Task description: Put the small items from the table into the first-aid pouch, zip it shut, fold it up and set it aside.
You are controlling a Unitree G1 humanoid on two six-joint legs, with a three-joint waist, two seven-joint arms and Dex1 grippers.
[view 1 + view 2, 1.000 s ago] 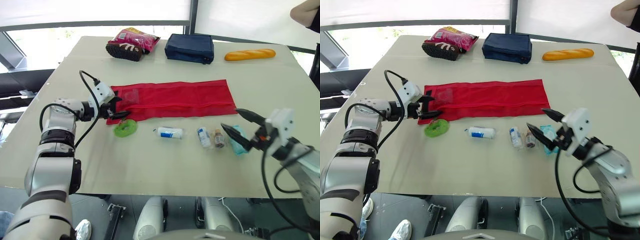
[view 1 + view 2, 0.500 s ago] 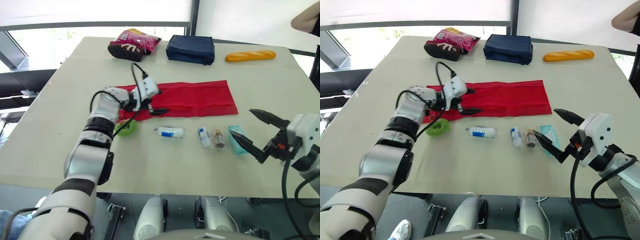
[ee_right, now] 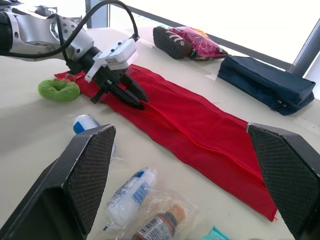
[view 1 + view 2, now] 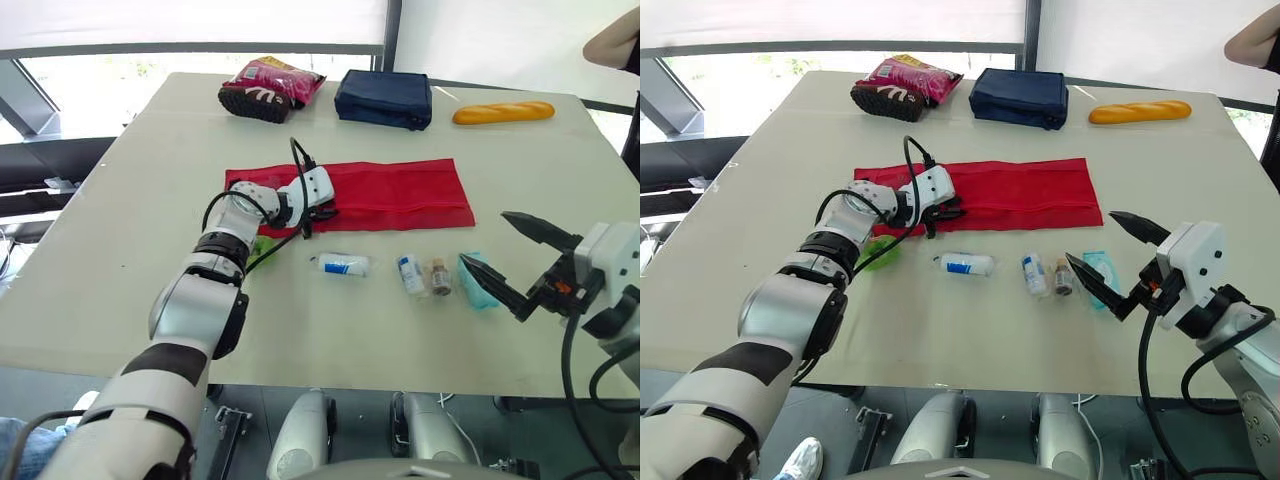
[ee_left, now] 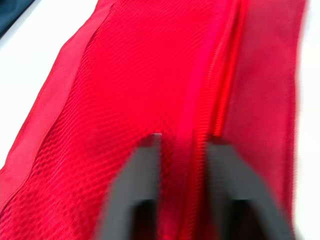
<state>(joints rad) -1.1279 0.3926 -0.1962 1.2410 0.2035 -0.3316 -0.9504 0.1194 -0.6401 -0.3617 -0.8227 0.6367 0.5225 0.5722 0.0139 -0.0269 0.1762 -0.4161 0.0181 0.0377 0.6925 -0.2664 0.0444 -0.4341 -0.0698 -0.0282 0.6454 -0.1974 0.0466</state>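
Left gripper (image 4: 323,211) sits on the red pouch (image 4: 400,190) at its zip, can't tell if clamped; right gripper (image 4: 482,236) gapes wide beside the teal packet (image 4: 1100,263), so I'd pull straight along the zip, keeping the pouch flat, then load.

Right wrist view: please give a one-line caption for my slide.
Left tool over the unfolded red pouch, green ring beside it, small wrapped items nearer the camera.

Head pair looks down over table (image 4: 150,200), both wrists face pouch (image 5: 100,75), left very near
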